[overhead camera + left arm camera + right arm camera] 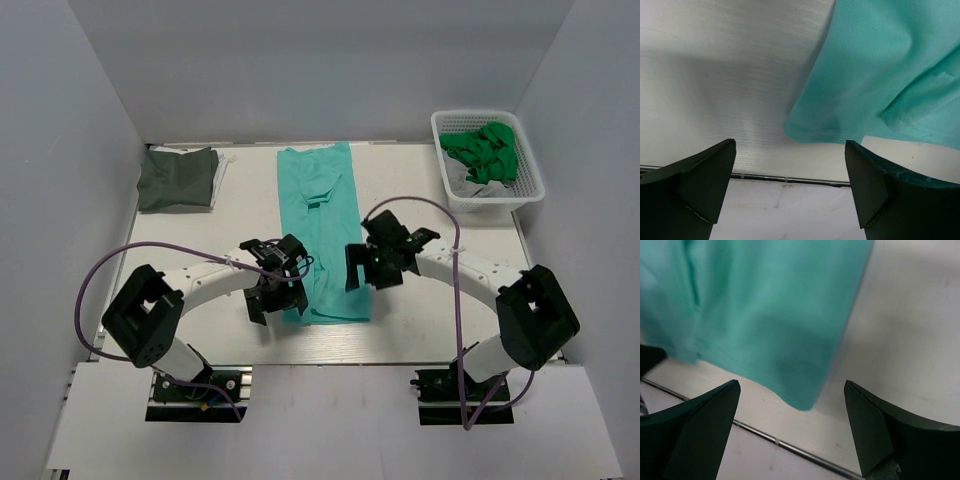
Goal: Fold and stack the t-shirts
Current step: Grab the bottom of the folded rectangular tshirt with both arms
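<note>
A teal t-shirt lies in a long narrow strip down the middle of the table, sides folded in. My left gripper is open and empty above its near left corner. My right gripper is open and empty above its near right corner. A folded dark grey-green t-shirt lies at the far left. Green shirts sit bunched in a white basket at the far right.
White cloth lies under the green shirts in the basket. The table's near edge, a metal strip, runs just below both shirt corners and also shows in the right wrist view. Grey walls enclose the table on three sides.
</note>
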Robot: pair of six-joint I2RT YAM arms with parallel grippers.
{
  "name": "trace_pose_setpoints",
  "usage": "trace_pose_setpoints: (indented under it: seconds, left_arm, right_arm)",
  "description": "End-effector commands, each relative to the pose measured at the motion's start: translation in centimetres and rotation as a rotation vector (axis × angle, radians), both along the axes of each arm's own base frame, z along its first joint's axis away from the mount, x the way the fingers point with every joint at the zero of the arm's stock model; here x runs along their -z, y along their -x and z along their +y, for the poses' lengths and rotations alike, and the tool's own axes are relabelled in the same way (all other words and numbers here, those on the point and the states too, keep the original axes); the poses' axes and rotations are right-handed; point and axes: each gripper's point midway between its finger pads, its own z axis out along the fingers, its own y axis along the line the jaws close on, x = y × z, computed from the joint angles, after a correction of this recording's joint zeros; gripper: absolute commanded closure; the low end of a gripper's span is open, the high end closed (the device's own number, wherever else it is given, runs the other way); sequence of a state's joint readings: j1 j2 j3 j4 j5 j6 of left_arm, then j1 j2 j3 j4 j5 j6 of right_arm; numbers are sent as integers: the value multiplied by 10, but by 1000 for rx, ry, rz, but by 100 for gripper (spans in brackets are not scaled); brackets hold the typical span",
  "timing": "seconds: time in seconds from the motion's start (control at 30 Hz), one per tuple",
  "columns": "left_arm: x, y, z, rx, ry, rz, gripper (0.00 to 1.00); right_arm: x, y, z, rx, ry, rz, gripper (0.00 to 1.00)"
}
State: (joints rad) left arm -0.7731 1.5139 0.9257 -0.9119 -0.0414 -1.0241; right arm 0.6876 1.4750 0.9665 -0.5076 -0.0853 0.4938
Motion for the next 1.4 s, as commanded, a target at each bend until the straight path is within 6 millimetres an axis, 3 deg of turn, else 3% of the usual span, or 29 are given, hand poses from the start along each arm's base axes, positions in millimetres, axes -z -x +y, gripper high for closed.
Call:
trace_pose_setpoints:
  seconds: [0.0, 0.27, 0.43, 0.6, 0.73, 0.9, 0.97, 1.07, 1.1, 1.17, 1.37]
  left_arm:
    - [-8, -13, -11, 3, 40, -37, 0]
    - [10, 0, -19, -1, 116, 24, 0]
    - [19, 5, -22, 2, 123, 63, 19]
    - [23, 8, -22, -6, 124, 79, 26]
    - [20, 8, -13, -12, 80, 75, 24]
    - [3, -5, -5, -31, 55, -18, 3]
    - [0, -14, -8, -32, 73, -55, 1]
    - [-3, -24, -16, -1, 118, -111, 1]
    - [0, -24, -16, -1, 119, -112, 1]
    - [5, -25, -15, -3, 120, -126, 6]
    - [12, -21, -16, 35, 151, -135, 30]
  right_arm:
    - [10, 28, -1, -24, -21, 108, 10]
    - [40, 51, -18, 1, 66, 231, 17]
    - [52, 55, -25, 13, 103, 270, 26]
    - [62, 60, -27, 10, 121, 304, 44]
    - [65, 64, -28, -7, 123, 320, 49]
    - [65, 71, -31, -12, 121, 340, 53]
    - [66, 71, -30, -15, 112, 337, 59]
    - [66, 74, -29, -22, 102, 345, 78]
    - [66, 74, -28, -26, 101, 351, 79]
    - [66, 73, -26, -32, 97, 349, 88]
    - [65, 72, -27, -33, 102, 342, 94]
